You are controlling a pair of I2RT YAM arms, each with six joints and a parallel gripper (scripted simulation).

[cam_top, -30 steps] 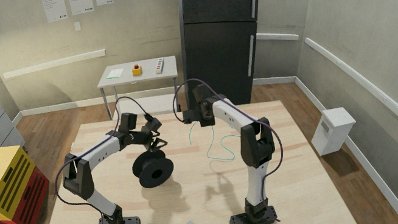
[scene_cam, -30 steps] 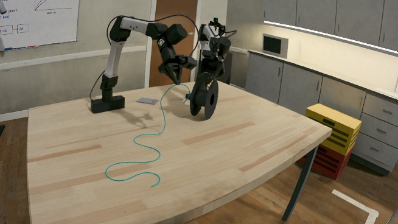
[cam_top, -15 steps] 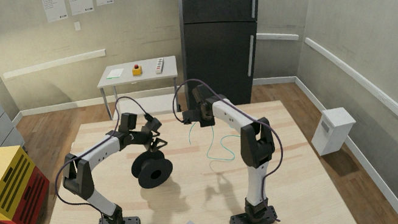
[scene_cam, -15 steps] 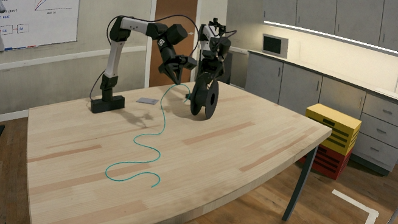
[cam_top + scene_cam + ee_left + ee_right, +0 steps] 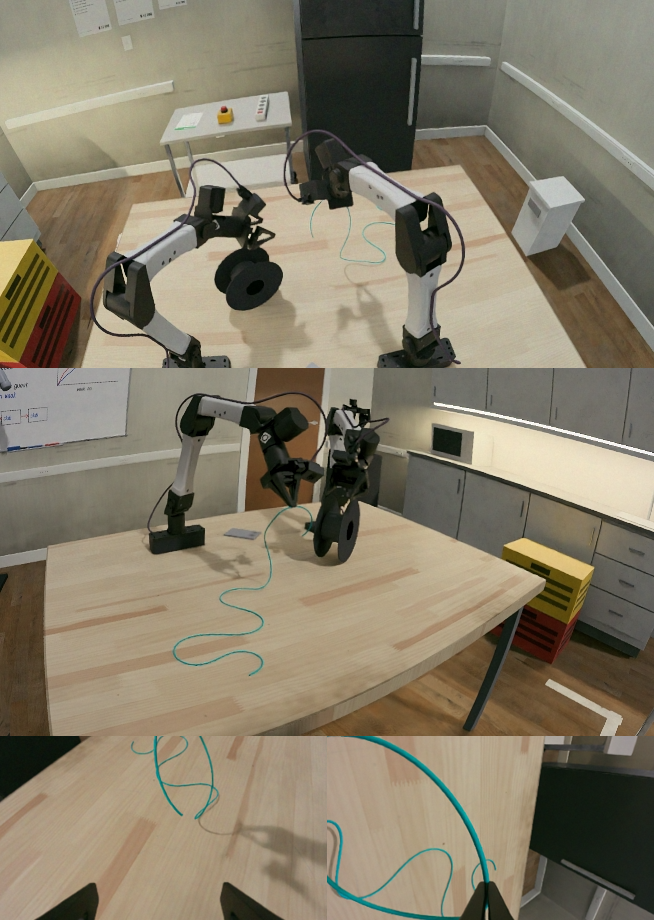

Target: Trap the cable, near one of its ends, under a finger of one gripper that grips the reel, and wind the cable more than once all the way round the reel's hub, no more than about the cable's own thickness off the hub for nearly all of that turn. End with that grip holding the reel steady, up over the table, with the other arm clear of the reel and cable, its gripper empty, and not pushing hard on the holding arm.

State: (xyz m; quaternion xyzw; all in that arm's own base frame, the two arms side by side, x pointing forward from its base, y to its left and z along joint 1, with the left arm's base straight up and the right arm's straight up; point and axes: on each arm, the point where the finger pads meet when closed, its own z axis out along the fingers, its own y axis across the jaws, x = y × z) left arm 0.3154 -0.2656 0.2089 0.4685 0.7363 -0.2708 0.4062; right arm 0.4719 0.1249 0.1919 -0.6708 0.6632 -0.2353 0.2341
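The black reel (image 5: 270, 280) (image 5: 346, 549) is upright below my left gripper (image 5: 268, 228) (image 5: 159, 900), which is open with nothing between its fingertips. The reel seems to stand on its flange rims; its contact with the table is unclear. No cable shows round its hub. My right gripper (image 5: 293, 505) (image 5: 486, 890) is shut on the teal cable (image 5: 370, 262) (image 5: 270, 560) (image 5: 212, 775) (image 5: 467, 820) near one end, above the table and beside the reel. A short free end hangs from it. The rest runs down and lies in wavy bends on the table.
The wooden table (image 5: 425, 300) (image 5: 350, 648) carries both arm bases. A flat grey card (image 5: 242, 533) lies near the right arm's base. A dark refrigerator (image 5: 357, 95) and a small white side table (image 5: 240, 107) stand beyond the table edge.
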